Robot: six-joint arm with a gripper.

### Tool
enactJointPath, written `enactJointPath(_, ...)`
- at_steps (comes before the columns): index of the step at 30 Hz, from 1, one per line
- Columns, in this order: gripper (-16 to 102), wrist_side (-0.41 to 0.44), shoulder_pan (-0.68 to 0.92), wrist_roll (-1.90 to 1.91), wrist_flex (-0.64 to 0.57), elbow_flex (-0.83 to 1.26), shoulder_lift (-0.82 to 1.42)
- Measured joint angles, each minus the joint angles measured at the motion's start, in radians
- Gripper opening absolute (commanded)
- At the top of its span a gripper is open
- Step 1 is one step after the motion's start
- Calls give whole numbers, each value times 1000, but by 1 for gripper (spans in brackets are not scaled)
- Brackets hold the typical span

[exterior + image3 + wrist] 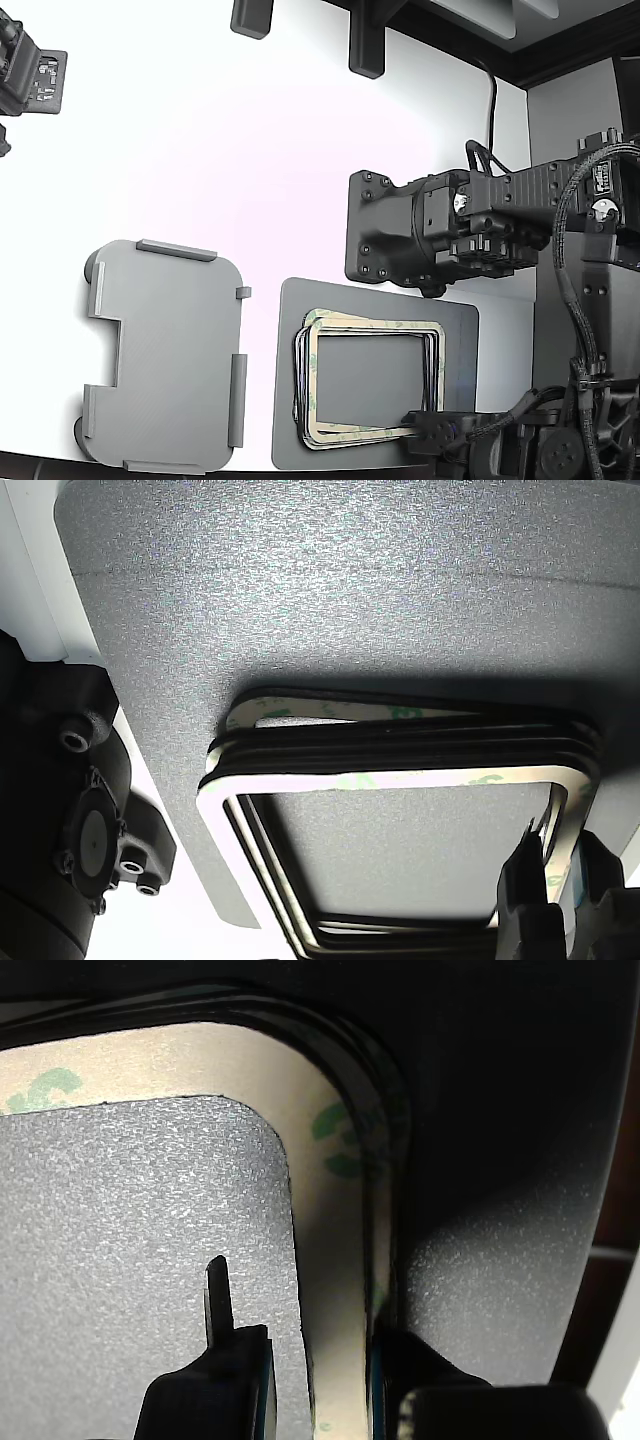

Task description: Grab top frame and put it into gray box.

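The gripper [318,1385] is down at the stack of frames [300,375], with one finger [225,1370] inside the opening of the top frame [335,1290] and the other finger [400,1360] on the outer side, so the beige strip runs straight between them. From the wrist view only the right finger looks pressed up against the strip's outer edge; the left one stands off its inner edge, not yet clamped on it. The pale frame with its faint green marks lies flat on top of the black-edged frames beneath it, and I cannot tell whether it has come off them at all.

In the exterior view the gripper [425,428] sits at the near corner of the top frame [370,325], toward that view's right. The stack rests on a dark gray mat [455,330], which spreads out under and around the fingers. The gray box [165,360] lies well away from the gripper, off to the exterior view's left beyond the mat's edge, on the white table [250,150]; nothing lies in it that I can see.

In the other view the gripper's open fingers straddle the frame's [400,778] side, with the black-edged layers fanned out just behind it. A second arm [440,235] hangs over the mat's far side, above the gripper, not touching the frames.
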Motion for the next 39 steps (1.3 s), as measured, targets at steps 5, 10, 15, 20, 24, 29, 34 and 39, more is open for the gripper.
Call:
enactJointPath(5, 27, -2, 0, -2, -3, 2, 2)
enactJointPath(10, -10, -9, 0, 6, -6, -2, 2)
enactJointPath(15, -11, -11, 0, 29, 2, -17, 2)
enactJointPath(20, -11, -3, 0, 20, 66, -80, 0)
enactJointPath(24, -11, 40, 0, 74, 138, -172, -3)
enactJointPath(29, -11, 106, -25, 319, 176, -282, -3)
enactJointPath(34, -11, 229, -74, 652, 202, -380, -26)
enactJointPath(39, -11, 302, -153, 1011, 202, -486, -28)
